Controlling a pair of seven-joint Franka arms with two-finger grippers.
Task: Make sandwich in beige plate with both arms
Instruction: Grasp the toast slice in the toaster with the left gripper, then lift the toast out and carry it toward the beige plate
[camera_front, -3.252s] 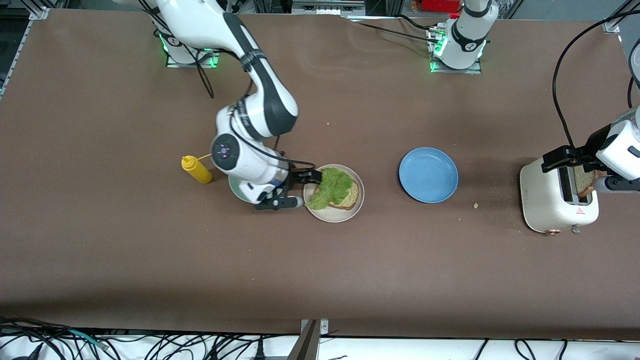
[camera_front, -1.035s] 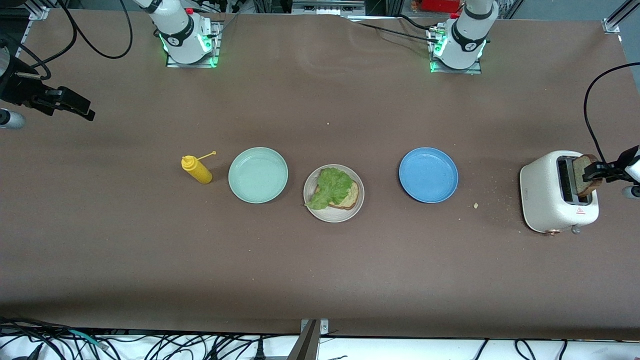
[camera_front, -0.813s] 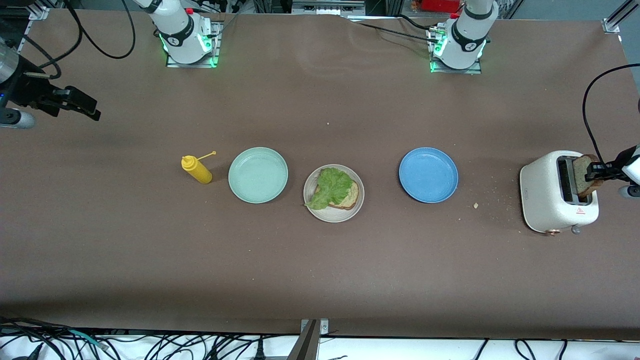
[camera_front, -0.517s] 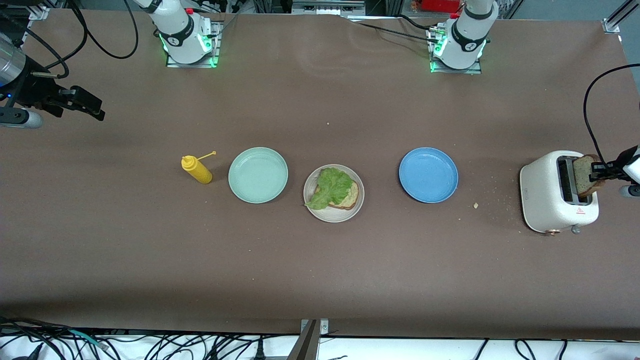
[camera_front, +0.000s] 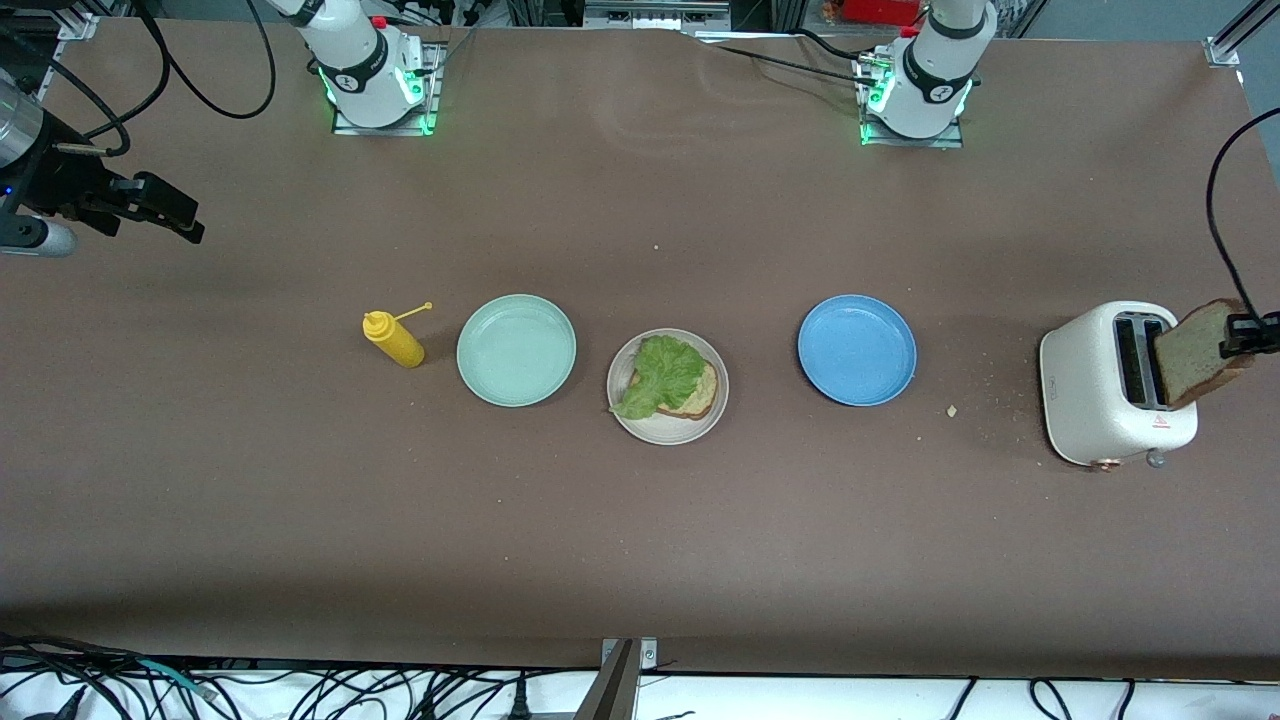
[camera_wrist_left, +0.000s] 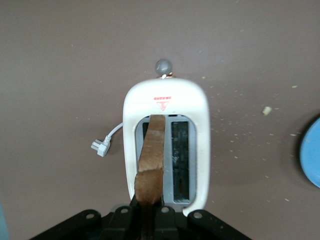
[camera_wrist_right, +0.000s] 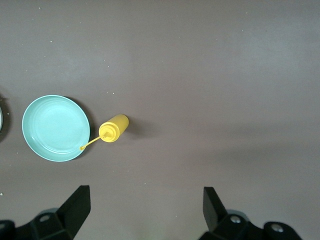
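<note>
My table (camera_front: 640, 540): brown top, crumbs scattered near the toaster. On it, from my right arm's end to my left arm's end, approx. in a row: yellow squeeze bottle (camera_front: 393, 339), mint-green plate (camera_front: 516, 350), beige plate (camera_front: 667, 425) w/ bread & lettuce in it, a bit nearer the front camera, blue plate (camera_front: 857, 350), white toaster (camera_front: 1100, 390). Toaster's plug (camera_wrist_left: 100, 147) lies loose beside it. Both my arm bases are bolted along the table's edge.

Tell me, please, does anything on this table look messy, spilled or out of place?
Crumbs lie scattered on the table between the blue plate and the toaster. The toaster's plug lies loose on the table, not connected. On the beige plate, the lettuce hangs over one edge of the bread.
</note>
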